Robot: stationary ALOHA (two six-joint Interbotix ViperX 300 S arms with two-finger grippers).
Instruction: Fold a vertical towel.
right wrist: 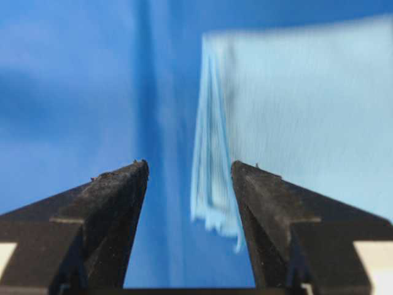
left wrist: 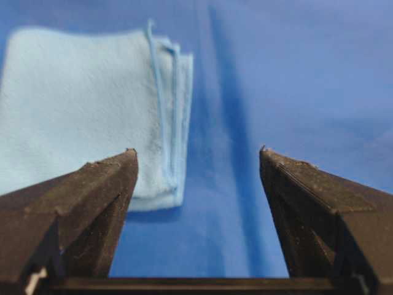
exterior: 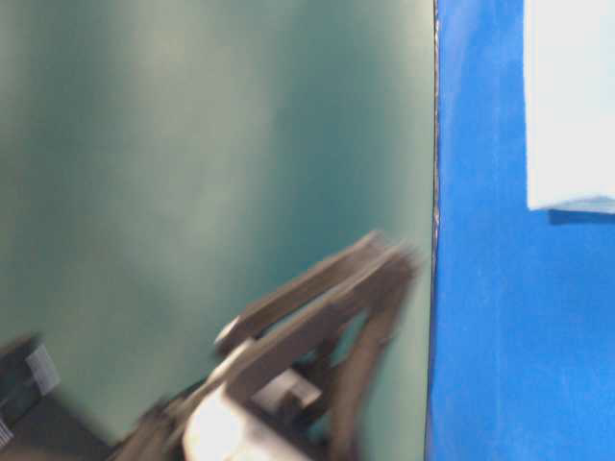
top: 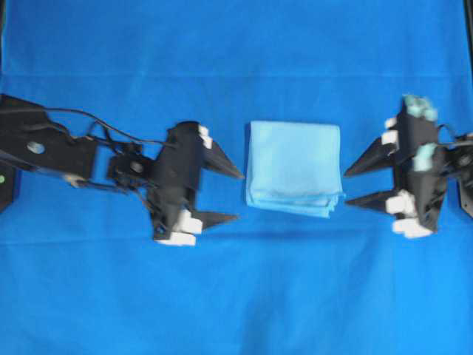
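A: From overhead, where does the towel [top: 294, 168] lie?
B: Folded, mid-table [top: 236, 44], between the left claw [top: 238, 196] and the right claw [top: 347, 186]; both gape wide, gripping nothing, each just clear of it.
A: And the table-level view?
B: Blurred; one pale towel corner [exterior: 569, 106] shows.
A: The wrist views?
B: The left claw [left wrist: 196, 153] and the right claw [right wrist: 189, 165] stand spread, empty, the towel [left wrist: 80, 104] beyond, its layered edges [right wrist: 212, 160] showing.

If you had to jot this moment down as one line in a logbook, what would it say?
towel: folded, flat on blue table cloth | left hand: open, empty, beside towel | right hand: open, empty, opposite side | contact: none
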